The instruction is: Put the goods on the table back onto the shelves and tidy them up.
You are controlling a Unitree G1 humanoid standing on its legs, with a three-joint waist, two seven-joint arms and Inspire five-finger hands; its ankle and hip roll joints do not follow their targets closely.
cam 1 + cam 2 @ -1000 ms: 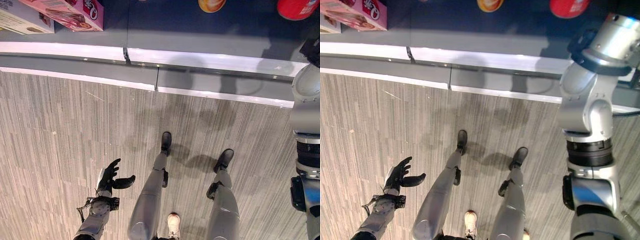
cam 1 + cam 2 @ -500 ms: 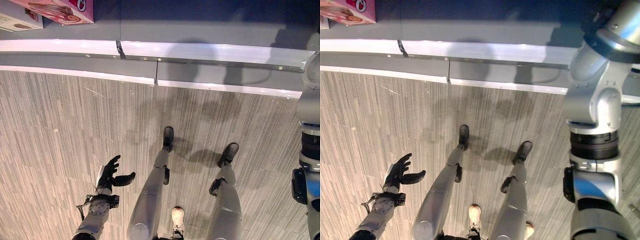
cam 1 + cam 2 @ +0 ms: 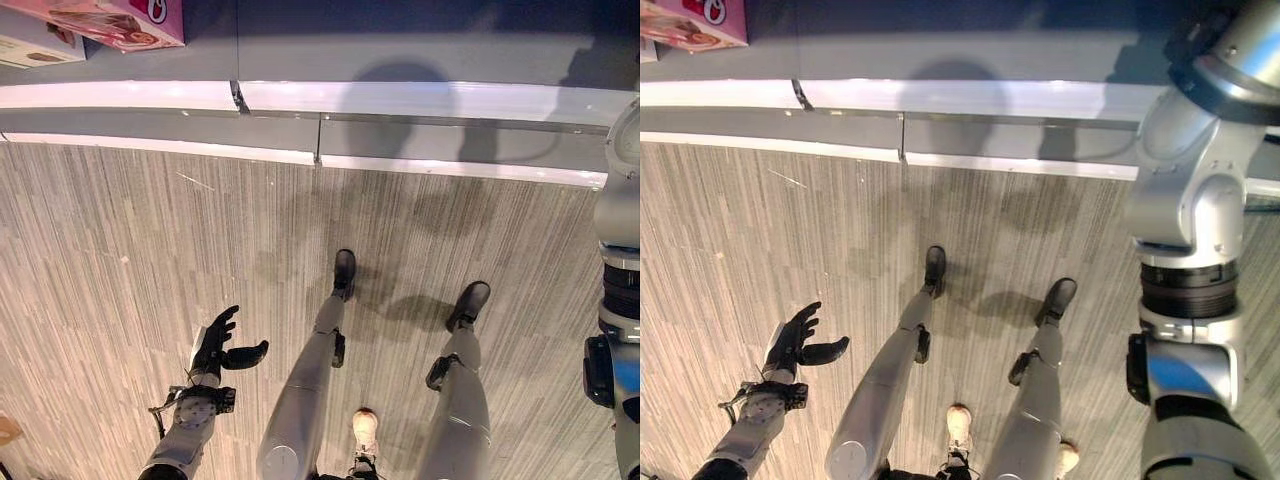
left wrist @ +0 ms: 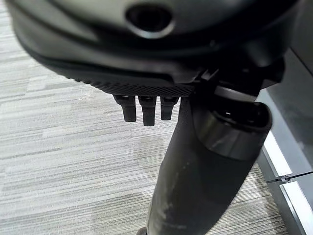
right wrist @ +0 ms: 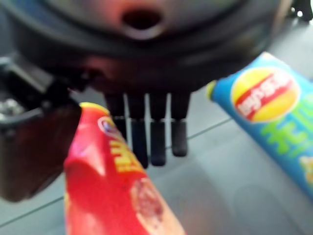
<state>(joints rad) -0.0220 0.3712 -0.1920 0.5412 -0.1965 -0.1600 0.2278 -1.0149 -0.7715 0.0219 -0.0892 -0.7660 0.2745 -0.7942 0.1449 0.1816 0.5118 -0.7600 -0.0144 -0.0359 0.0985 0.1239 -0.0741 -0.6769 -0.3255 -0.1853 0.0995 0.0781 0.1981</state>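
At my right hand [image 5: 151, 132] a red snack tube [image 5: 112, 196] shows in front of a grey shelf board [image 5: 220, 191], between the thumb and the straight fingers. I cannot tell whether they touch it. A blue snack tube [image 5: 274, 122] lies on the same board, on the fingers' far side from the red tube. My left hand [image 3: 212, 345] hangs low over the floor at the left, fingers spread and holding nothing. A pink box [image 3: 120, 20] and a white box [image 3: 30, 50] stand on the lowest shelf at the far left.
The shelf's white front edge [image 3: 400, 100] runs across the far side, with striped grey floor [image 3: 130, 240] in front of it. My raised right arm [image 3: 1190, 250] stands at the right. A person's white shoe [image 3: 365, 430] shows close behind.
The camera has shifted, so the shelf goods at the top edge have slid out of the picture. My left hand hangs as before.
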